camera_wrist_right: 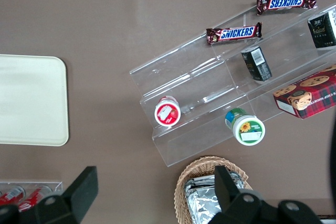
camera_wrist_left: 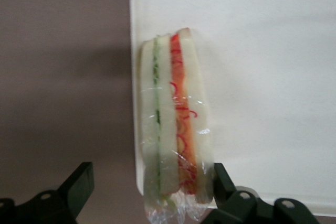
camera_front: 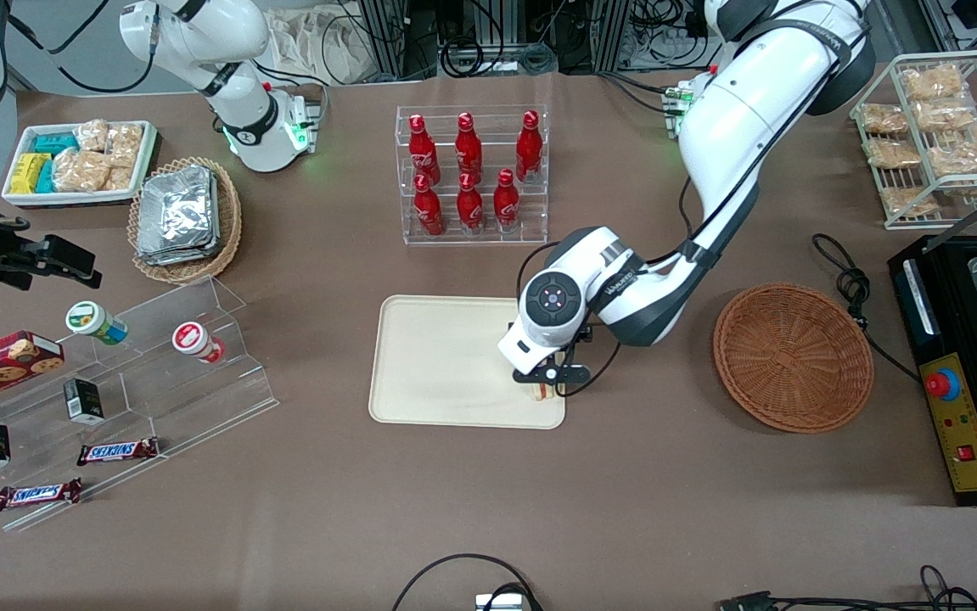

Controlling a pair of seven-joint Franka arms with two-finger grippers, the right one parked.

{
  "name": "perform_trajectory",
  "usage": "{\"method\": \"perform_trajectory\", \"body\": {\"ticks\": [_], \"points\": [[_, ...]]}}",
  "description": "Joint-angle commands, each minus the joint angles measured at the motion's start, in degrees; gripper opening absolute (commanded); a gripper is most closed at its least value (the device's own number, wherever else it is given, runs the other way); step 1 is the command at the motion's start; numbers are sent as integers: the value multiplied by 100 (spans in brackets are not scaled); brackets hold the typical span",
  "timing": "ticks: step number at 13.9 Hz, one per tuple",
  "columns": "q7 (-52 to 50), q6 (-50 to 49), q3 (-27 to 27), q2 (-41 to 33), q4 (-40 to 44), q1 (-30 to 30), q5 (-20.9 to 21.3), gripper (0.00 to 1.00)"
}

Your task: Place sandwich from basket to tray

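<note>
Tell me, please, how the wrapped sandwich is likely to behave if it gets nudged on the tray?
The sandwich stands on a narrow edge by the tray's rim, so it may tip over. Its clear film looks smooth, probably slippery. The soft bread would likely squash if pinched. The gripper sits open around it.

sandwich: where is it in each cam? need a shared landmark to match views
Front view: sandwich mostly hidden under the gripper, at the tray corner nearest the basket.
Left wrist view: sandwich on the tray's corner; jaws open around it.
Right wrist view: not in it.
Shared landmark: the tray.
</note>
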Motion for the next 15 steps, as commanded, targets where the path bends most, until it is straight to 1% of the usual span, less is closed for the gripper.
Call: {"method": "perform_trajectory", "body": {"ticks": [1,3,5,7,8,9,11,13,15], "points": [[-75,-206,-69,-816,-438,384,-24,100],[-40,-109,-183,-1563,-1044,796,-365,100],[48,-91,-384,-2449,-1807,1297,-594,100],[65,-82,-587,-3058,-2249,1763,-946,100],[152,-91,-605,-3261,-2364,1905,-973,100],[580,-143,-614,-3471,-2435,1993,-1052,100],[1476,-354,-605,-3893,-2540,2344,-1577,100],[2154,-670,-588,-4158,-2524,2651,-1668,100],[2708,-750,-579,-4343,-2471,2924,-1782,100]]}}
